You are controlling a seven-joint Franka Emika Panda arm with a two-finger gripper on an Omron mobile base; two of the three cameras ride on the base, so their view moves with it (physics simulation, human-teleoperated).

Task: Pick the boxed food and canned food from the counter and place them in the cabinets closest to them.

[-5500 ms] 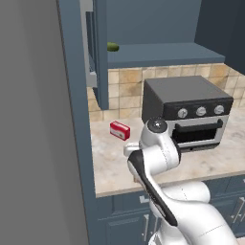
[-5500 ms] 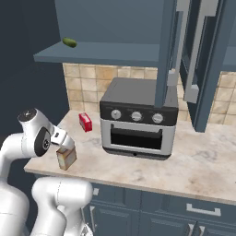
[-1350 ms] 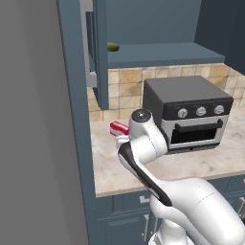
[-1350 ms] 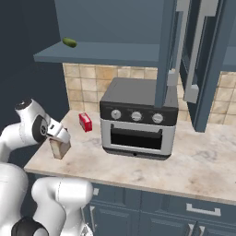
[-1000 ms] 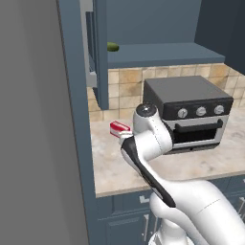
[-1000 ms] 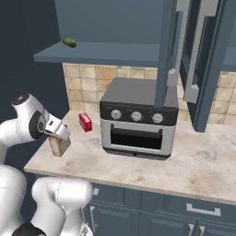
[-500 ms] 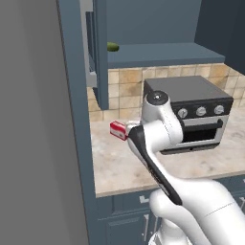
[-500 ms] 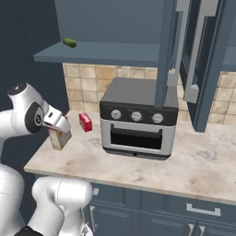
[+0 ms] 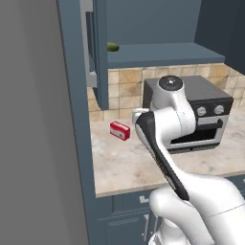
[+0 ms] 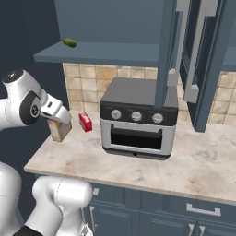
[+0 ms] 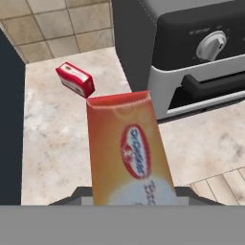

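The boxed food, an orange-tan carton with a red oval logo, is held in my gripper, which is shut on its upper end. In the right base view the boxed food hangs tilted just above the left end of the beige counter. Below it in the hand view lies the counter. Above stands the open cabinet shelf, dark blue-grey. My arm hides the carton in the left base view. The canned food is out of view.
A small flat red box lies by the tiled wall. A toaster oven stands to the right of it. A green item rests on the shelf. Open cabinet doors hang over the oven.
The carton has left the counter and risen with my gripper, drifting a little toward the wall. The arm's elbow has swung upward. The red box and oven stay put.
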